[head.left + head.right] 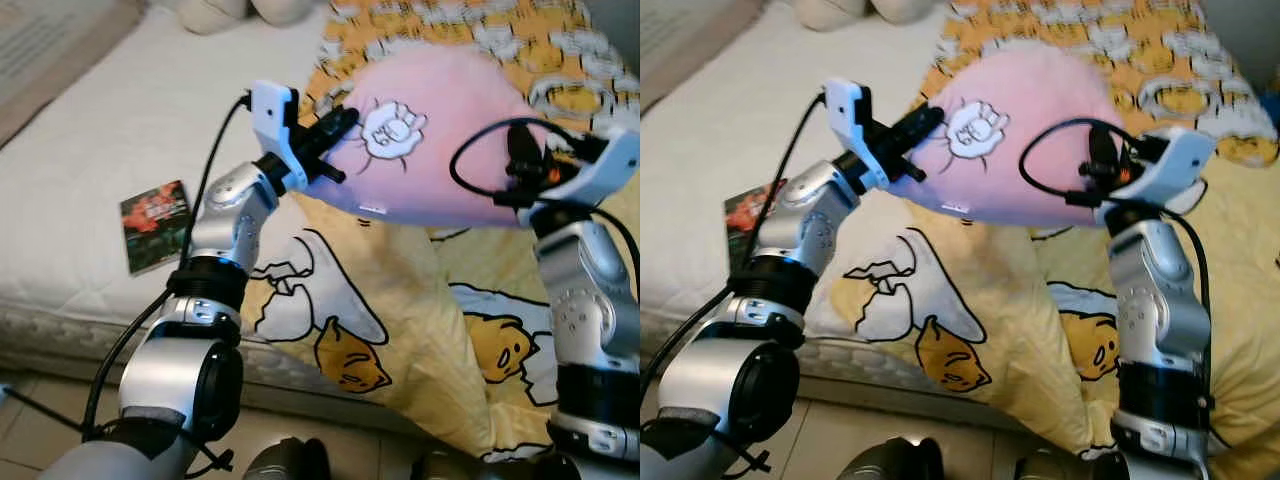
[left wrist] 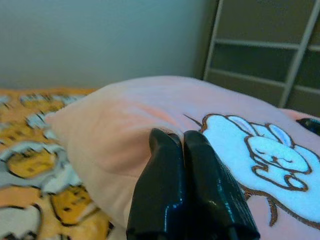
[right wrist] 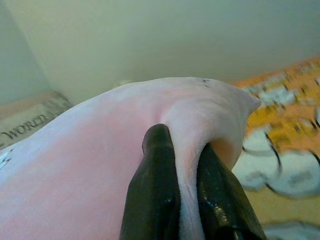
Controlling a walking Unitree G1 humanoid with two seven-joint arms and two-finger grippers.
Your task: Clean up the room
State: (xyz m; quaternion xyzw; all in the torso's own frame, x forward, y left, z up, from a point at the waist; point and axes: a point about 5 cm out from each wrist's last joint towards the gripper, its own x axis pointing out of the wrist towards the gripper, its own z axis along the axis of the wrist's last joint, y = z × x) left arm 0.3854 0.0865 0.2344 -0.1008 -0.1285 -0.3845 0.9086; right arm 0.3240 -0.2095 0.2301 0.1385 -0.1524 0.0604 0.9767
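A pink pillow (image 1: 450, 130) with a white bunny patch (image 1: 393, 130) hangs above the bed, held between both arms. My left gripper (image 1: 340, 125) is shut on the pillow's left edge; in the left wrist view its fingers (image 2: 200, 165) press together against the pink fabric (image 2: 125, 115). At the pillow's right end, my right gripper (image 1: 515, 165) pinches a fold of the fabric (image 3: 90, 165) between its fingers (image 3: 155, 170).
A yellow cartoon-print blanket (image 1: 400, 300) covers the bed under the pillow and drapes over the front edge. A small book (image 1: 155, 225) lies on the white mattress (image 1: 120, 130) to the left. Pale plush shapes (image 1: 215, 12) sit at the head end. Tiled floor (image 1: 30, 420) lies below.
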